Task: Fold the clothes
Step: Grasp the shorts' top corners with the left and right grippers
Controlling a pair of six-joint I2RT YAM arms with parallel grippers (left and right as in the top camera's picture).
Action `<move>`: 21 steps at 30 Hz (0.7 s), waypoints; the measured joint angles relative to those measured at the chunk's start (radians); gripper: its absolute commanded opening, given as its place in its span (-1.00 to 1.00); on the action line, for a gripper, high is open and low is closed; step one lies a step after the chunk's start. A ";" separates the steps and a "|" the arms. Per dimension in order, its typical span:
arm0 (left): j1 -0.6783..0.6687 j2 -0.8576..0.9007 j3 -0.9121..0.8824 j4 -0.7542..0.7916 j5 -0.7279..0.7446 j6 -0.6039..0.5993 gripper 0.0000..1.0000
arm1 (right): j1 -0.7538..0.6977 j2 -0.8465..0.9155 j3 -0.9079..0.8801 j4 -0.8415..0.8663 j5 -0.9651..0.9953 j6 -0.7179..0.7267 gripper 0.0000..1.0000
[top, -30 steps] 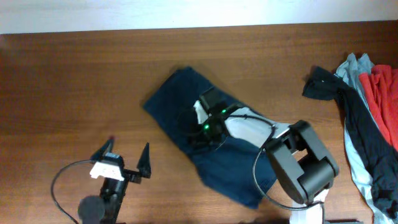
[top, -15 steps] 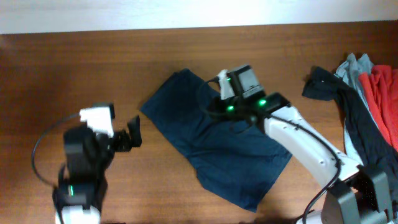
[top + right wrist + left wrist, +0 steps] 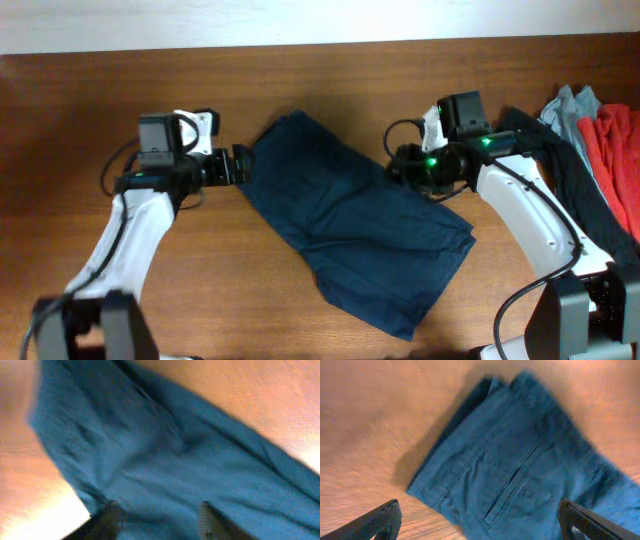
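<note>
Flagging geometry: navy shorts (image 3: pixel 355 235) lie centred on the tabletop (image 3: pixel 90 90), long axis far-left to near-right. Your left jaws, wide, sit just left of the far-left corner; right jaws at the far-right edge, blurred, can't tell gap.

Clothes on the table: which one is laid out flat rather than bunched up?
The dark blue shorts mid-table, spread flat on the wood. The heap of black, grey and red garments lies crumpled together at the right edge.
</note>
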 measured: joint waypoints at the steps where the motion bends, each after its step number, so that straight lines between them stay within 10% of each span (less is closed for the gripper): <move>1: -0.009 0.028 0.000 0.000 -0.001 0.003 -0.10 | 0.000 0.000 0.000 -0.040 0.025 -0.002 -0.73; 10: -0.154 0.239 0.001 0.094 -0.143 0.061 -0.99 | 0.000 0.000 -0.038 -0.190 0.166 0.053 -0.92; 21: -0.192 0.258 0.065 -0.190 -0.562 -0.178 -0.99 | 0.000 0.003 -0.387 0.175 0.214 0.126 -0.91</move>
